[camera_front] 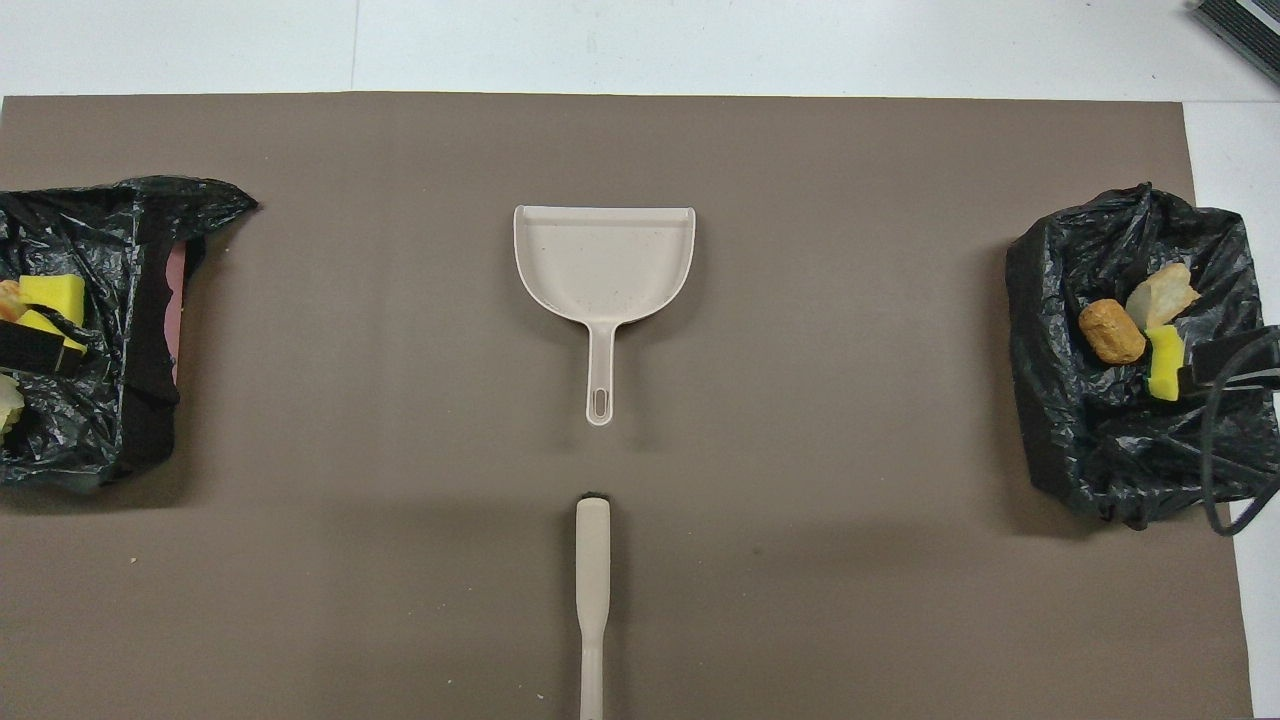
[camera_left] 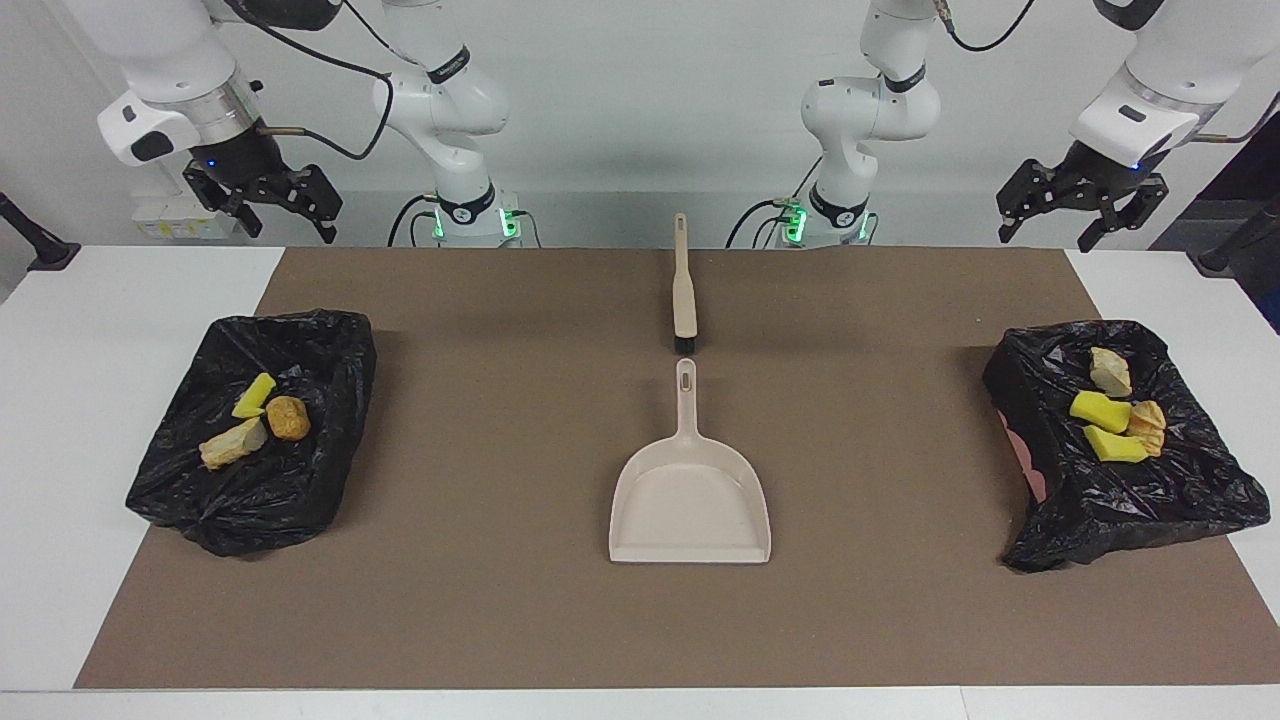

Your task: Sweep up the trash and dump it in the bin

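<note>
- The left gripper (camera_left: 1078,212) hung high in the air at the left arm's end of the table, its fingers spread wide and holding nothing
- The right gripper (camera_left: 265,205) hung just as high at the right arm's end, fingers likewise apart and empty
- Nearest the robots on the brown mat (camera_left: 500,620) lay the brush (camera_left: 684,290), midway between the arms, its handle pointing toward the robots and its dark bristle end toward the dustpan
- Just past the bristles, apart from them, lay the beige dustpan (camera_left: 690,500), its handle in line with the brush and its open mouth turned away from the robots; the pan held no scraps
- At about the dustpan's distance from the robots, at the right arm's end, sat a bin lined with a black bag (camera_left: 250,480); in it lay three scraps of the trash (camera_left: 255,420): a yellow sponge piece, a round tan chunk and a pale crusty piece, all close together
- At the left arm's end sat a second black-bagged bin (camera_left: 1120,500), holding four more scraps (camera_left: 1110,410): two yellow sponge pieces, a pale chunk nearer the robots and an orange-tan crumbly piece beside the sponges
- No scraps lay loose on the mat
</note>
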`<state>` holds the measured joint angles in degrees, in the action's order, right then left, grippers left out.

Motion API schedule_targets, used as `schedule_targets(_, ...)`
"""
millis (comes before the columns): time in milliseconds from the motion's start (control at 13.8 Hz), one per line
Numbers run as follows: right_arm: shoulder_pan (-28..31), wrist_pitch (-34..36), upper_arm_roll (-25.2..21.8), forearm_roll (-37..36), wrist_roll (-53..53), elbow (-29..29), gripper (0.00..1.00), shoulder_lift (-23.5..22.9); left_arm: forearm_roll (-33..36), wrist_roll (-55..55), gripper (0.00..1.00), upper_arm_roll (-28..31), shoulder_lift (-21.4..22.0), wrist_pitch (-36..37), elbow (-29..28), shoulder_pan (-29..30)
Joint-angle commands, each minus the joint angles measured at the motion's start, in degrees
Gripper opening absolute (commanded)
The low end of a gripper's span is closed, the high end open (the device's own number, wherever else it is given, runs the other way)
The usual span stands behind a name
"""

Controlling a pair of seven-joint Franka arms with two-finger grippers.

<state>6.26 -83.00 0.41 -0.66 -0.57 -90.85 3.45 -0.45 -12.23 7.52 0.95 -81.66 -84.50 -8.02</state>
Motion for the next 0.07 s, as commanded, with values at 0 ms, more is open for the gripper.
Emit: schedule_targets(0, -0.37, 0.04, 0.81, -2.32, 1.52, 1.37, 1.00, -1.07, -0.87, 0.19, 1.00, -1.11, 1.60, -1.40, -2.34, 1.25)
